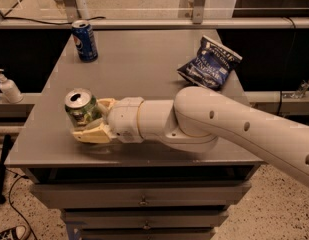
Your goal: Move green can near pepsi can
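The green can [79,109], with a silver top and a pale label patch, stands near the front left of the grey table [144,64]. My gripper [89,119] reaches in from the right and is shut on the can. One cream finger [91,133] lies along its near side and the other [107,103] sits behind it. The pepsi can [84,40], dark blue with a round logo, stands upright at the table's far left corner, well apart from the green can.
A blue crinkled chip bag [210,64] lies at the table's far right. My white arm [234,129] crosses the front right of the table. A soap dispenser [8,86] stands on a ledge to the left. Drawers [141,201] are under the table.
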You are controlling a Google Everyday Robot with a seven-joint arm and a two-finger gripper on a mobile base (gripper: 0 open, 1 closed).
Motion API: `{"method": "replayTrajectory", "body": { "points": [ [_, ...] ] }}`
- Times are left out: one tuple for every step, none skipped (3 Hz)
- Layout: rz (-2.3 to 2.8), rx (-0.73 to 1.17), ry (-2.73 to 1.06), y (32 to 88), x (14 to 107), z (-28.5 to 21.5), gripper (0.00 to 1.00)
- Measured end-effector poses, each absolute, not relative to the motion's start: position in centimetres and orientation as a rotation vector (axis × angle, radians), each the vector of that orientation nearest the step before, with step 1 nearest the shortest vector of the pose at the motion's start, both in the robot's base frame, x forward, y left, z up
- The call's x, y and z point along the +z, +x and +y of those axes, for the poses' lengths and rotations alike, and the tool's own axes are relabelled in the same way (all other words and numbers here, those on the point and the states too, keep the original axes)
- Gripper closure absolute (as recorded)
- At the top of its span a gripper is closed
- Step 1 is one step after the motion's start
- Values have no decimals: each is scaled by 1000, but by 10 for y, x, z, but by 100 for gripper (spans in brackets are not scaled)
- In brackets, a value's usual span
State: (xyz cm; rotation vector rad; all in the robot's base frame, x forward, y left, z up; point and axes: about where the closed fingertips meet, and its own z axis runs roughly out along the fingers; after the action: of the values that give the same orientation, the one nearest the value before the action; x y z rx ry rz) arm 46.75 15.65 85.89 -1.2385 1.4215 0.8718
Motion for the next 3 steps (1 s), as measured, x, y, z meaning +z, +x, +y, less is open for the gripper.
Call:
{"method": "replayTrajectory", "body": {
  "points": [
    [1402,867,-1243,477,867,158,100],
    [1363,828,-1231,502,895,154,100],
    [1288,780,-1198,528,950,138,100]
  ]
}}
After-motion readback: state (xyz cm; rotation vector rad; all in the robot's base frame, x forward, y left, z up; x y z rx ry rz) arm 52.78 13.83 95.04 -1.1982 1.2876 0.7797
